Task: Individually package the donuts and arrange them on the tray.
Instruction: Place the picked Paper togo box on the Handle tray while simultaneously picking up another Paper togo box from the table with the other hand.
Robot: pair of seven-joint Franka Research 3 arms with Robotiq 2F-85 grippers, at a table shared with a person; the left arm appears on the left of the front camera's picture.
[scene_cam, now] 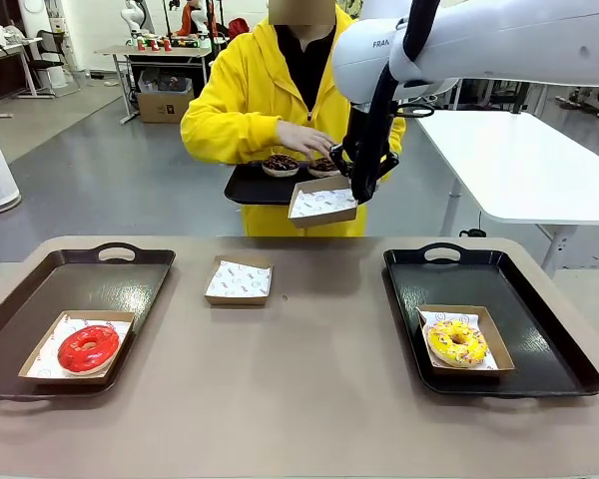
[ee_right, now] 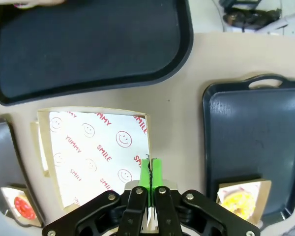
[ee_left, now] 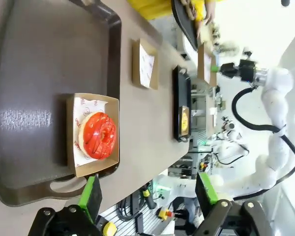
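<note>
Cardboard box held aloft beside the person's tray
The right gripper (scene_cam: pixel 363 188) pinches the rim of an empty paper-lined box (scene_cam: pixel 322 203) just in front of the black tray (scene_cam: pixel 242 186) the person holds, which carries two dark donuts (scene_cam: pixel 280 163). The left gripper (ee_left: pixel 148 192) is spread wide, looking onto the red donut (scene_cam: pixel 88 348), which lies boxed on the left tray (scene_cam: pixel 40 289). The yellow donut (scene_cam: pixel 457 342) lies boxed on the right tray (scene_cam: pixel 539 329).
</note>
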